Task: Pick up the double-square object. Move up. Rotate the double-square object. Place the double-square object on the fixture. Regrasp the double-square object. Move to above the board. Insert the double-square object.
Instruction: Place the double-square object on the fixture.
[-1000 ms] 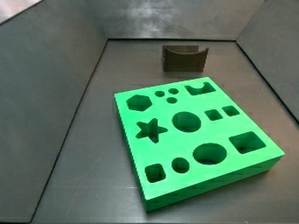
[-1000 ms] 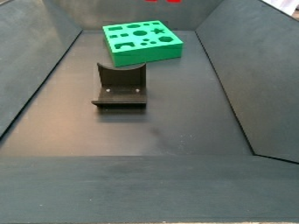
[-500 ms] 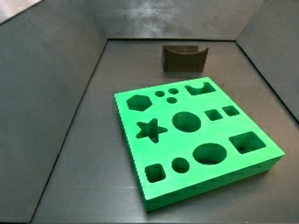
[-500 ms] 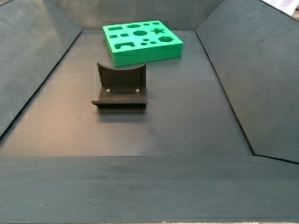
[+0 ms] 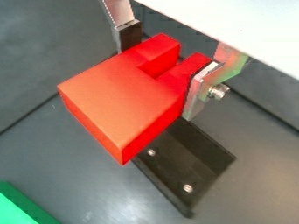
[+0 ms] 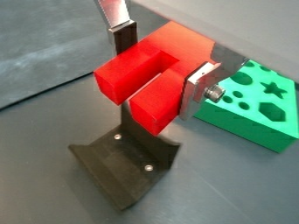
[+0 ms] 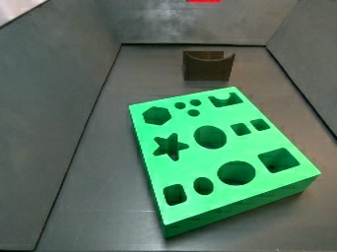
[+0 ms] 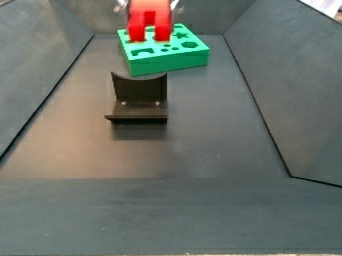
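Red plastic fills both wrist views: the double-square object [image 5: 122,101] sits clamped between the gripper [image 5: 176,61] fingers, with one silver finger plate [image 5: 121,22] on one side and the other plate [image 6: 198,87] pressed on the opposite side, so the jaws are closed tight on the block. You can see the notch between its two squares pretty clearly in a wrist view [image 6: 158,74].

It's up in the air, not touching anything. In a side view the red block [image 8: 147,17] hangs near the top of the frame, over the near edge of the board and above the fixture, and in the other one only a sliver of red [image 7: 203,2] peeks in at the very top edge. The gripper itself is mostly out of shot in both side views.

Right below the block is the fixture [image 6: 122,166], dark L-shaped bracket on its base plate, with a couple of screws showing on the plate [image 5: 193,166]. From the side it stands on the dark floor [image 8: 174,170] just in front of the board [image 8: 163,48], apart from it.

The green board [image 7: 218,157] lies flat with all its cut-outs empty: star, hexagon, circles, ovals, squares. A corner of it shows beside the gripper in a wrist view [image 6: 257,109].
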